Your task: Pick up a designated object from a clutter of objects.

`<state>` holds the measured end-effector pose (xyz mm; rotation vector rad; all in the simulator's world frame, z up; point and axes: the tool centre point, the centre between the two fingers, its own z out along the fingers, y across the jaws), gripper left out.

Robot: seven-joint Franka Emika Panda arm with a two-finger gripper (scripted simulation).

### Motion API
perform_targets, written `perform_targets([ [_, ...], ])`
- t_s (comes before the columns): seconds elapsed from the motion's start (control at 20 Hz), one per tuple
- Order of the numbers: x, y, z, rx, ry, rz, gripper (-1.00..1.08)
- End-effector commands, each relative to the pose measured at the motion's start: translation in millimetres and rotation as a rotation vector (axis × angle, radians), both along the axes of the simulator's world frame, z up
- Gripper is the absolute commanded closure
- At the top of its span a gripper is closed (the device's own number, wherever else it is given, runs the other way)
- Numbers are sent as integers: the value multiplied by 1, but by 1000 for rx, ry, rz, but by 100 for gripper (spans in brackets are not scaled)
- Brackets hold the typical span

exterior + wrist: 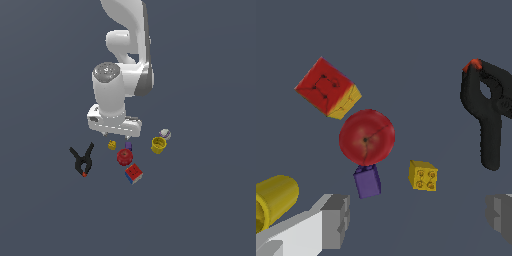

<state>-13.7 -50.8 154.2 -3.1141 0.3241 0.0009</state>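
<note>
A: While you're looking at the wrist view, note the claw (418, 220) is hanging spread wide, nothing between its grey fingers (336, 220). It's sitting above the surface (200, 210), touching none of the clutter.

B: Where's the target sitting?

A: You're seeing the tiny mustard-yellow block (423, 176) lying on the surface, studs showing, apart from everything. The purple block (367, 181) is lying near it, right against the red round thing (366, 137). In the exterior view the yellow piece (112, 145) is sitting just under the claw's (116, 134) body, toward that view's left.

B: Rest of the pile?

A: You're getting the black spring clamp (83, 161) lying well off to the exterior view's left. The red-blue cube (133, 173) is sitting just beside the red thing. The yellow cup (158, 145) and whitish ball (165, 133) are sitting together on that view's right.
</note>
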Motion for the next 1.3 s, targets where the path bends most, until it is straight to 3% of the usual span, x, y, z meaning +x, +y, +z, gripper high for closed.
perform_targets([
  [0.0, -7, -8, -22, -2, -1, -25, -92],
  [0.55, -31, -29, -76, -9, 1, -90, -92],
  [1.25, -34, -31, -98, -10, 2, -96, -92],
])
